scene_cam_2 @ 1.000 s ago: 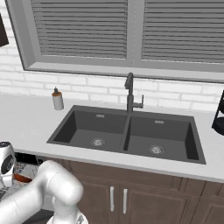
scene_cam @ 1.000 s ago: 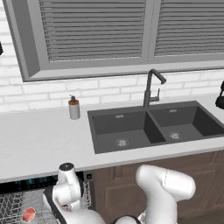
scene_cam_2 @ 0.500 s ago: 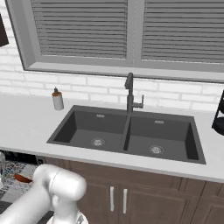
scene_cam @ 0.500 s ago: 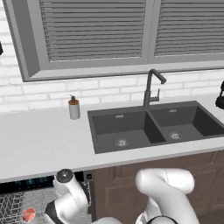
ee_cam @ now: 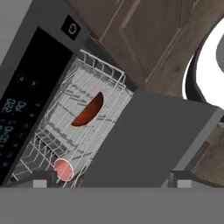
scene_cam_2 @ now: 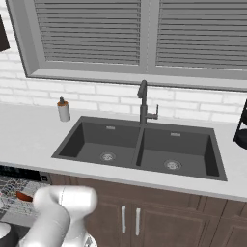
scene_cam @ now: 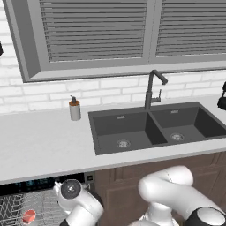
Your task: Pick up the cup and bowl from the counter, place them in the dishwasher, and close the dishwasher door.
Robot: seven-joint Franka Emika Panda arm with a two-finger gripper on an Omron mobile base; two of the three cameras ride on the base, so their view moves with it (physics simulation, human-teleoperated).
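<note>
Gripper (ee_cam: 109,179) hung w/ jaws spread wide, empty, over the dishwasher door (ee_cam: 144,144), which stood partly open. Cup (ee_cam: 64,169) & bowl (ee_cam: 89,110) sat in the wire rack (ee_cam: 65,118) of the dishwasher (ee_cam: 26,87).

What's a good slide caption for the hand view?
Bowl and cup sit in the dishwasher rack; its door hangs open.

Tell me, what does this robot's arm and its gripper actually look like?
The arm is made of thick, rounded, glossy white segments, like fat bent tubes. Its joints end in dark grey round caps, one showing at the wrist and one at the elbow. The gripper has two small, dark grey, blocky finger tips. No cables are visible.
</note>
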